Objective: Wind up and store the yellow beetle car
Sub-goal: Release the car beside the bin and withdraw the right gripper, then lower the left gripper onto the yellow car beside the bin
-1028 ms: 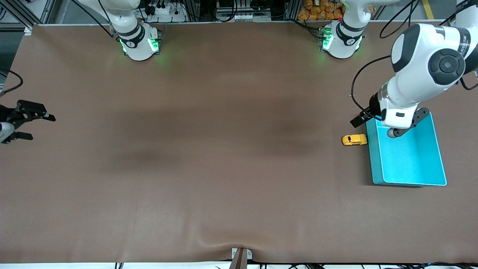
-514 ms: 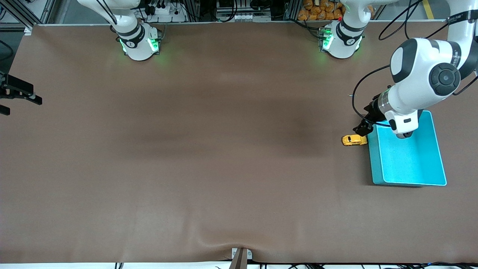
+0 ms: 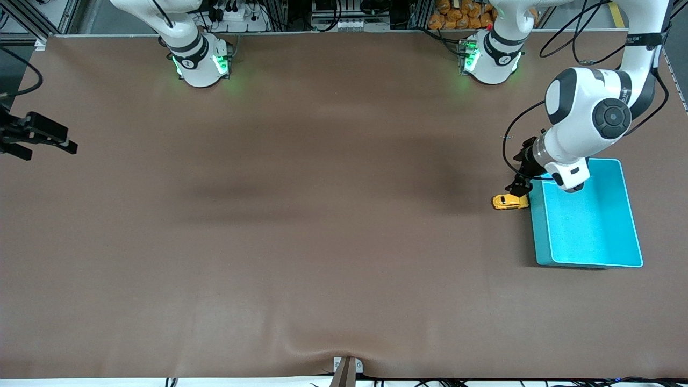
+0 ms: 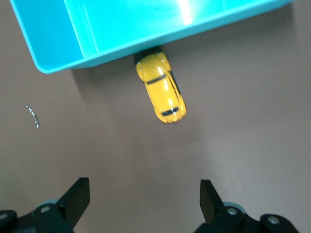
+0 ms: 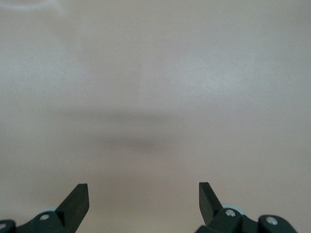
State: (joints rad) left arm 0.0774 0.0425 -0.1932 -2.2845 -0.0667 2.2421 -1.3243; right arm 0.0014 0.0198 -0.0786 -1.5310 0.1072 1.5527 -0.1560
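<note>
Since the earlier frames, the right gripper [image 3: 33, 141] had drifted at the far left edge of the front view, first up toward the border and then slightly back in, while the left arm had swung its wrist inward and lowered its hand off the bin toward the toy. Going from left to right across the front view, the right gripper hung over the bare brown table mat [image 3: 301, 226] at the right arm's end, fingers spread with nothing between them; its wrist view showed only mat, and that arm looked to be waiting.

At the middle right of the front view lay the tiny yellow beetle-shaped toy car [image 3: 509, 201], resting on the mat with one end touching the outer wall of the shallow turquoise plastic bin [image 3: 544, 231], outside it. The left gripper [image 3: 521, 180] hovered well above the car, jaws released and empty.

In the left wrist view the car [image 4: 161, 87] sat in the upper middle of the frame, ahead of the spread fingertips [image 4: 77, 199] and roughly centred between them. Its long axis ran nearly straight away from the bin's wall and across the line joining the fingers, only slightly tilted, so a closing grip would likely meet the car's flanks. The left arm was plainly the nearer one; the car remained unstored.
</note>
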